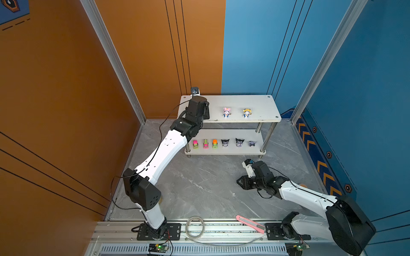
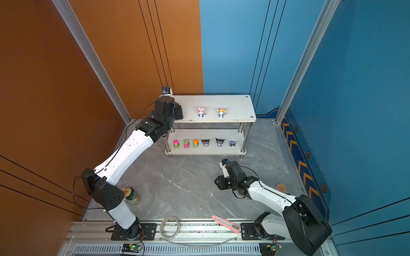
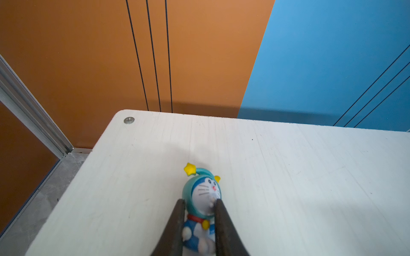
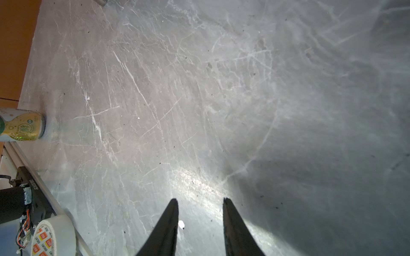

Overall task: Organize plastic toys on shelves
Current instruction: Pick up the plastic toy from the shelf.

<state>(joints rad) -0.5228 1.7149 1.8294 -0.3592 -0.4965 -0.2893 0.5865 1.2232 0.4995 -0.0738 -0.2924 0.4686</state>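
Observation:
The shelves [image 1: 255,104] stand at the back, a white two-tier rack on chrome legs. On the top board are a pink-hatted figurine [image 1: 226,112] and a yellow-hatted one [image 1: 247,113]. The lower board carries three neon trucks [image 1: 205,143] and three black-purple figurines [image 1: 239,142] in a row. In the left wrist view my left gripper [image 3: 199,200] is shut on a teal-hatted figurine [image 3: 200,188] over the top board's left end [image 3: 288,177]; the wrist hides this toy in both top views. My right gripper [image 4: 200,199] hovers open and empty over the grey floor in front of the rack.
A drinks can [image 2: 131,195] stands by the left arm's elbow, near the orange wall. A pink utility knife [image 1: 250,223] and a roll of clear tape [image 1: 195,227] lie on the front rail. Another tape roll sits near the right wall.

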